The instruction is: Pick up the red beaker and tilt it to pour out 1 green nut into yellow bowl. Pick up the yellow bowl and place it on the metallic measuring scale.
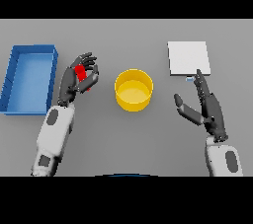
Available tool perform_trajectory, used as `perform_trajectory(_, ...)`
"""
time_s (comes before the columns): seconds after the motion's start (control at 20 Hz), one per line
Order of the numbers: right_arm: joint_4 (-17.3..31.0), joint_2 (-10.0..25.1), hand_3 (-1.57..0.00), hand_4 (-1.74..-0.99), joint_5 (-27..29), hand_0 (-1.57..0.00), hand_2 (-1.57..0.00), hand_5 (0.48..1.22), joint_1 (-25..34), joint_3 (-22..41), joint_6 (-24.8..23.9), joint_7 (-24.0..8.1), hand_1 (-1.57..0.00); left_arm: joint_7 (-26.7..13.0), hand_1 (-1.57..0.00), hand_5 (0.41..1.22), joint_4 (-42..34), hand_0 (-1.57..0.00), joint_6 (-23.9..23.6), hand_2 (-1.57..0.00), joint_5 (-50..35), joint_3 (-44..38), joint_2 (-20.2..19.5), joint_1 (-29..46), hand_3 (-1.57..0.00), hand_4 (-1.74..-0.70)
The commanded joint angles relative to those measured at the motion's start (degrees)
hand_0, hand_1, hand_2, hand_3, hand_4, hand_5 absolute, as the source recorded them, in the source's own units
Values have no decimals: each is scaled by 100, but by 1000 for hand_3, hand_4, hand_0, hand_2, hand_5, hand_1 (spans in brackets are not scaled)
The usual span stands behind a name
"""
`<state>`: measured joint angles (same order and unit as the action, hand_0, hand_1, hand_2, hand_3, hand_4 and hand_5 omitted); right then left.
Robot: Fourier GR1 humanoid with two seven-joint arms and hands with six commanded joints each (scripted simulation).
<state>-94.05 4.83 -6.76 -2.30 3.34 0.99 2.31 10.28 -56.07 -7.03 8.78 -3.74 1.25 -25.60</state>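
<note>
Grey table (123, 144) fills the head view, and everything else sits on it or over it. At nine o'clock, against the table's edge, lies a blue tray (15, 75), long side running toward twelve. At about one o'clock rests the pale, flat, square scale (188, 56), with a small tab showing at its near edge. Near the centre stands the yellow bowl (133, 100), upright, its inside plain yellow; no nut can be made out in it.

From seven o'clock the left arm reaches up between tray and bowl. Its left hand (73, 81) has dark fingers (89, 62) curled round the red beaker (80, 73), which sits in the palm with fingers wrapping it from the twelve and three o'clock sides, so only patches of red show. The beaker's tilt cannot be told. Hand and beaker are at the bowl's nine o'clock, near it but apart.

From five o'clock comes the right arm. The right hand (207, 107) lies at the bowl's four o'clock, fingers straight and spread, thumb out toward the bowl, holding nothing; its fingertips point at the scale's near edge.
</note>
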Motion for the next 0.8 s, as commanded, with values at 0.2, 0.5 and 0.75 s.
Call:
perform_trajectory(0.2,-74,27,1,-1292,-43,1,1,651,3,24,-7,-6,1,258,-1238,1079,290,-1248,-107,-1237,-8,-108,34,-194,-1126,-1566)
perform_trajectory(0.5,-23,-6,1,-1287,-108,1,1,650,-14,37,-62,65,1,192,-1484,1184,132,-1486,-127,-1483,105,162,46,-159,-1409,-1529)
perform_trajectory(0.75,-26,-2,1,-1294,-76,1,1,659,66,26,-49,-47,1,0,-1542,1209,-331,-1543,-98,-1542,155,131,19,-128,-1518,-1502)
